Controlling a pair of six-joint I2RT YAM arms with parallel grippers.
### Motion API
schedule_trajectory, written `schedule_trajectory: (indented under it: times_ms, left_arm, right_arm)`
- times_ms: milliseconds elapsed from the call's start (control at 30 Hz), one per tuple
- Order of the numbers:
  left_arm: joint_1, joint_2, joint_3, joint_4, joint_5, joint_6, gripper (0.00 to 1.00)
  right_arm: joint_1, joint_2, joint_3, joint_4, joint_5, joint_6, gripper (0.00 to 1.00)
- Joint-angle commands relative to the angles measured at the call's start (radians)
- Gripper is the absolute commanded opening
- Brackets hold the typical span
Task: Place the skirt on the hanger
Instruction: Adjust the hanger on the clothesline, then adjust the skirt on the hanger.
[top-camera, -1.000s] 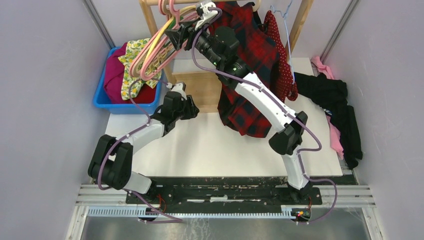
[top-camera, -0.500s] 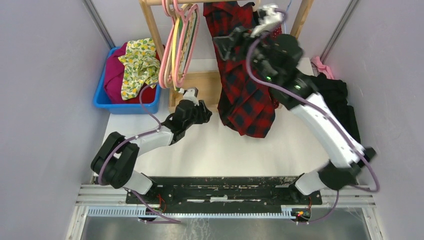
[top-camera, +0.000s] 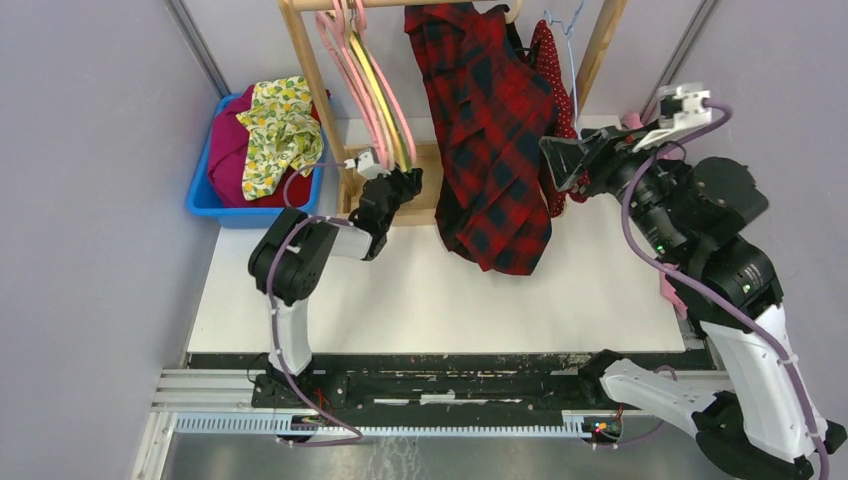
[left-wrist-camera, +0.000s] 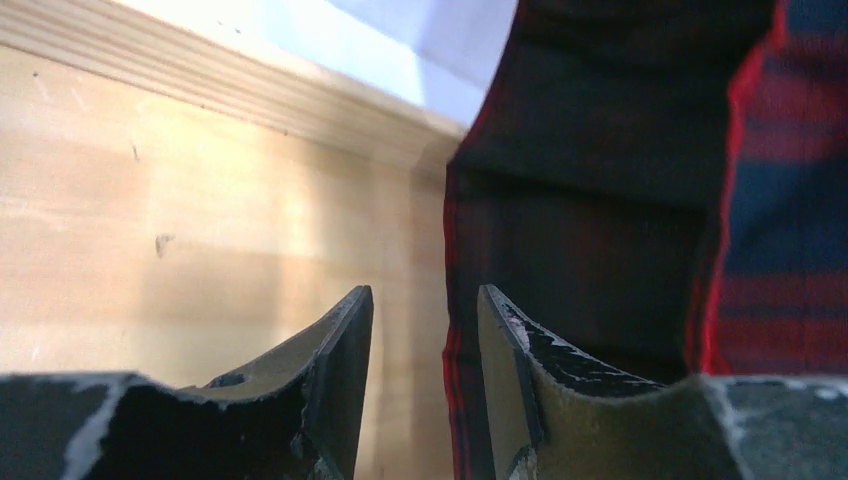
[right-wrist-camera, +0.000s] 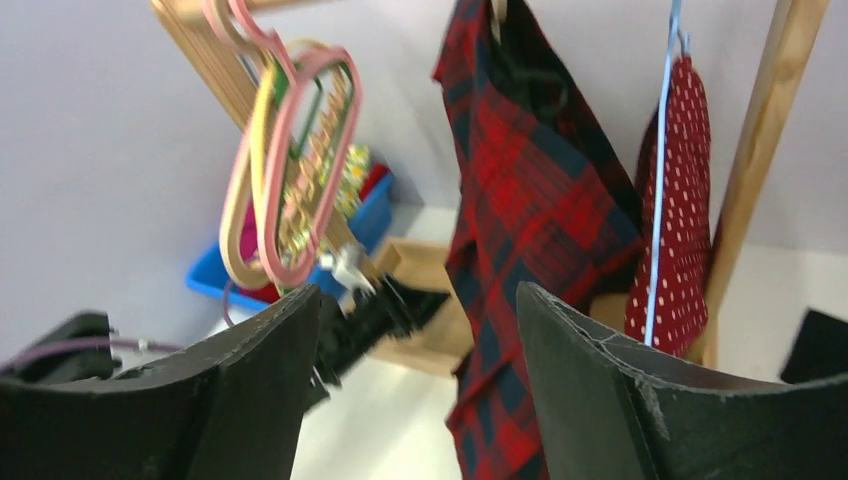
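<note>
Top: right arm has swung from the pink hangers (top-camera: 370, 90) across to the rack's right end. The right gripper (top-camera: 556, 165) has widened its fingers, grips nothing and sits just beside the skirt (top-camera: 545, 70). Left gripper (top-camera: 405, 183) has moved up to the rack's wooden base (top-camera: 425, 212).

Left wrist: fingers about half open, empty. Only wood and the plaid garment (left-wrist-camera: 600, 200) show, no skirt.

Right wrist: the skirt hangs on the hanger (right-wrist-camera: 660, 200) from the rail. Task looks essentially done.
</note>
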Motion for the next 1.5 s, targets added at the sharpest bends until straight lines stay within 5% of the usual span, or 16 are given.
schedule_trajectory:
  times_ms: [0, 367, 700, 1467]
  left_arm:
    - [0.053, 0.134, 0.061, 0.411, 0.087, -0.269, 0.51]
    - [0.084, 0.468, 0.413, 0.84, 0.185, -0.644, 0.53]
    - [0.101, 0.554, 0.678, 0.775, 0.199, -0.671, 0.57]
    - [0.077, 0.622, 0.876, 0.562, 0.15, -0.552, 0.58]
  right_arm:
    - [-0.011, -0.005, -0.061, -0.123, 0.029, -0.042, 0.77]
    - [-0.055, -0.086, -0.24, -0.172, 0.03, -0.042, 0.78]
    - [-0.088, -0.129, -0.326, -0.193, 0.004, -0.039, 0.79]
    - [-0.177, -0.144, -0.42, -0.159, -0.108, -0.051, 0.79]
